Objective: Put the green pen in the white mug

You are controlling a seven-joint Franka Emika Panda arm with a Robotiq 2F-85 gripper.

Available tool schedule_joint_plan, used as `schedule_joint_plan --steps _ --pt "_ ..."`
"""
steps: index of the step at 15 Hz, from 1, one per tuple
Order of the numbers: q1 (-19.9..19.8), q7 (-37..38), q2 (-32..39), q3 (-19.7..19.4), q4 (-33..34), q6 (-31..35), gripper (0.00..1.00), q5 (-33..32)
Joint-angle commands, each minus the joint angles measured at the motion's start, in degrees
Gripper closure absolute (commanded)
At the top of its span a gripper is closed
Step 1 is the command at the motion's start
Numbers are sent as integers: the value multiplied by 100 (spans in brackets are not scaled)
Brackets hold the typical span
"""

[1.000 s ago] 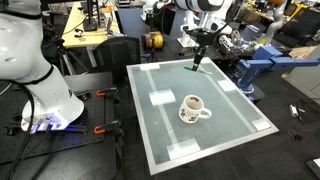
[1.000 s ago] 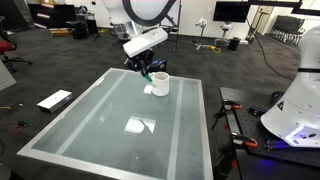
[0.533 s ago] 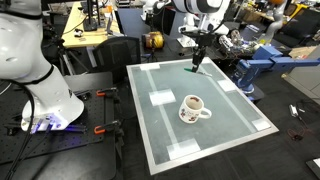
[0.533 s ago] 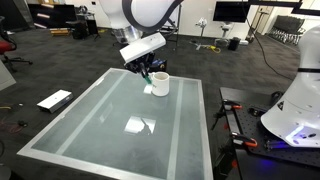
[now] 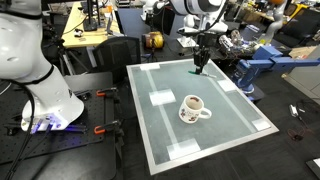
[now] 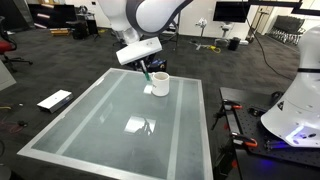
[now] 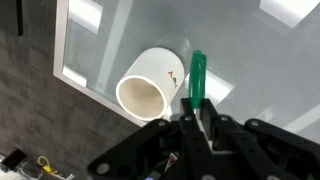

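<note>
The green pen (image 7: 195, 80) is clamped in the gripper's (image 7: 197, 117) jaws. Its long axis slants downward, with the free tip pointing toward the table. The arm reaches steeply down over the table's far edge, apart from the white mug (image 5: 193, 107).

Green pen (image 7: 196, 78), short teal stick, one end pinched in the gripper (image 7: 197, 113), held apart from white mug (image 5: 193, 108), squat, upright, reddish-brown marks, handle sideways.

Glass-topped table (image 5: 235, 115), yellow reel (image 5: 153, 41) behind it, wooden desk (image 5: 88, 36), flat white board (image 6: 54, 99) on dark carpet (image 6: 35, 70)
</note>
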Motion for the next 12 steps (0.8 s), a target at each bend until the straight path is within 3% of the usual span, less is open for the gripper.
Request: schedule_joint_plan --steps 1,7,12 --pt "175 1166 -19 -163 23 -253 96 -545" --pt "250 3106 122 -199 111 -560 96 -1482" --pt "198 4153 450 -102 290 -1120 96 -2212"
